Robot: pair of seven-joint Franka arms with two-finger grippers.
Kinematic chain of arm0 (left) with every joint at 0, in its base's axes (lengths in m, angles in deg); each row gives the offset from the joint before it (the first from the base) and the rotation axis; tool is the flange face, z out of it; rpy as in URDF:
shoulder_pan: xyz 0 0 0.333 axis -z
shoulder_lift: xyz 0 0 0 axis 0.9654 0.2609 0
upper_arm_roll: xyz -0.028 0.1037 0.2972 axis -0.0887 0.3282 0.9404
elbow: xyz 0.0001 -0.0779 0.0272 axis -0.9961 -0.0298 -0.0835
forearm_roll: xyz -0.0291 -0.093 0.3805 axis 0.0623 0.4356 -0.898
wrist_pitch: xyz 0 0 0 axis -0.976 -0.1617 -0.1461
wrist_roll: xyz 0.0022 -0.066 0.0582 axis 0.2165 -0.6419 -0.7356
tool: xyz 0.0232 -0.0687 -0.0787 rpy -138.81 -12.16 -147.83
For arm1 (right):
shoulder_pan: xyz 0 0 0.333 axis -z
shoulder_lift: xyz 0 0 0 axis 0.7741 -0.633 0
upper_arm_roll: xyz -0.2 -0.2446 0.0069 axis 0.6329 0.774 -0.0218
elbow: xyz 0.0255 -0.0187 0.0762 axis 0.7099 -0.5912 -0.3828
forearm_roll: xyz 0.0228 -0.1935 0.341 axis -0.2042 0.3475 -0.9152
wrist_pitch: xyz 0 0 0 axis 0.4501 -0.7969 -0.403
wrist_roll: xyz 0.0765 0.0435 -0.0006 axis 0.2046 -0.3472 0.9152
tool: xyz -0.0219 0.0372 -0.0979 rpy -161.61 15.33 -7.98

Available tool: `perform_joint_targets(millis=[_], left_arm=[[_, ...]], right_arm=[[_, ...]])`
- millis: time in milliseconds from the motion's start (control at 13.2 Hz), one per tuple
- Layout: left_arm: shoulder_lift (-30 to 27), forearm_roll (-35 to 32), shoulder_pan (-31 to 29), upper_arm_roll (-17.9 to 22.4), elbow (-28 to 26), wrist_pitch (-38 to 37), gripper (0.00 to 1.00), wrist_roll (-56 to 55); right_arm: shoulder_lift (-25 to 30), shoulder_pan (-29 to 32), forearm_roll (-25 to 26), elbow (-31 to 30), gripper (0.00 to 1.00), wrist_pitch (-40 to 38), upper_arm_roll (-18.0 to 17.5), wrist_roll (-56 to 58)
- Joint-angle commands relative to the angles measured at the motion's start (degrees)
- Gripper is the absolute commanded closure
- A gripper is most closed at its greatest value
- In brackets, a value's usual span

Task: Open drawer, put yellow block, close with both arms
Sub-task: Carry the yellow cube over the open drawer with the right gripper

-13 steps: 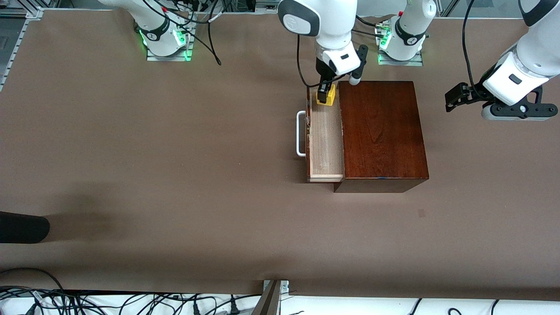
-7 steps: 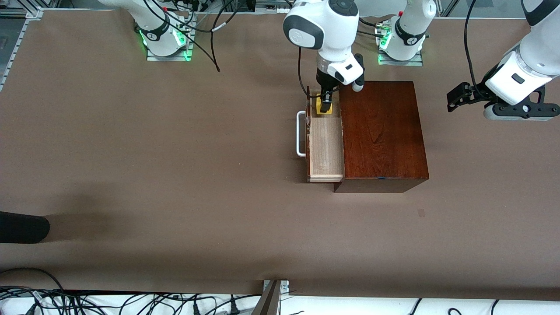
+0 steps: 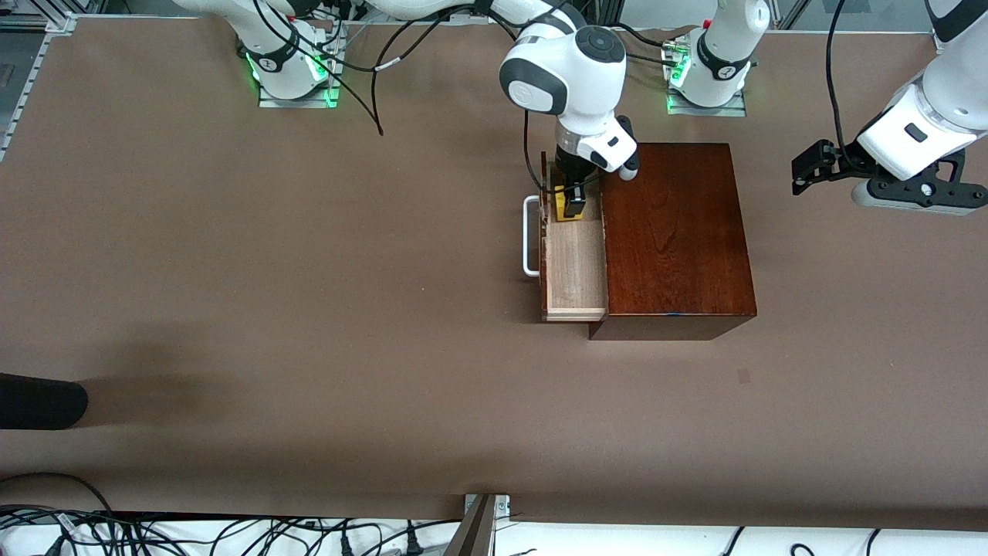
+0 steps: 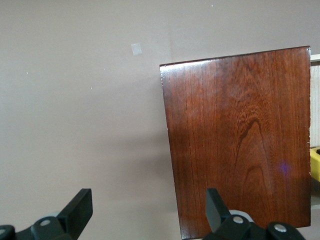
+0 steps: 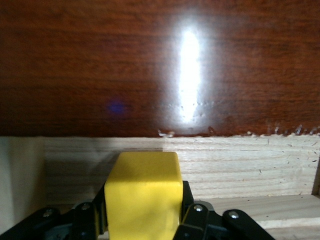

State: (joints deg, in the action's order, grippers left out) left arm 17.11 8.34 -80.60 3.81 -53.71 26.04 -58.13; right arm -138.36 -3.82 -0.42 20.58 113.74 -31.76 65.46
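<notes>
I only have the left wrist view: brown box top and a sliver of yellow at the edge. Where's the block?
Observer: The block is held in the right gripper, shut on it, in the open drawer.
Operator: Released yet?
Observer: No. The right wrist view shows the block clamped between the fingers, with the drawer's pale wall beside it.
Operator: And my left gripper?
Observer: The left gripper is open, over bare table toward the left arm's end, apart from the box.
</notes>
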Motion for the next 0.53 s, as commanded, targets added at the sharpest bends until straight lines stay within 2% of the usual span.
perform_joint_targets(millis=[0, 151, 378, 453], left_arm=[[3.63, 0.02, -0.08, -0.05, 5.79, -1.05, 0.00, 1.34], [6.27, 0.02, -0.26, 0.04, 8.80, -1.13, 0.00, 1.25], [6.19, 0.02, -0.17, -0.13, 8.80, -1.31, 0.00, 0.98], [6.19, 0.11, -0.17, -0.05, 8.89, -1.31, 0.00, 0.98]], right_arm=[[-1.80, 0.32, 0.82, 2.40, 0.86, -0.16, -0.07, 2.33], [-2.42, 0.49, 0.82, 2.40, 0.86, 0.28, -0.07, 2.25], [-3.47, 0.76, 0.56, 2.49, 0.84, 1.77, 0.11, 1.64], [-3.39, 0.76, 0.47, 2.49, 0.01, 1.69, 0.19, 0.59]])
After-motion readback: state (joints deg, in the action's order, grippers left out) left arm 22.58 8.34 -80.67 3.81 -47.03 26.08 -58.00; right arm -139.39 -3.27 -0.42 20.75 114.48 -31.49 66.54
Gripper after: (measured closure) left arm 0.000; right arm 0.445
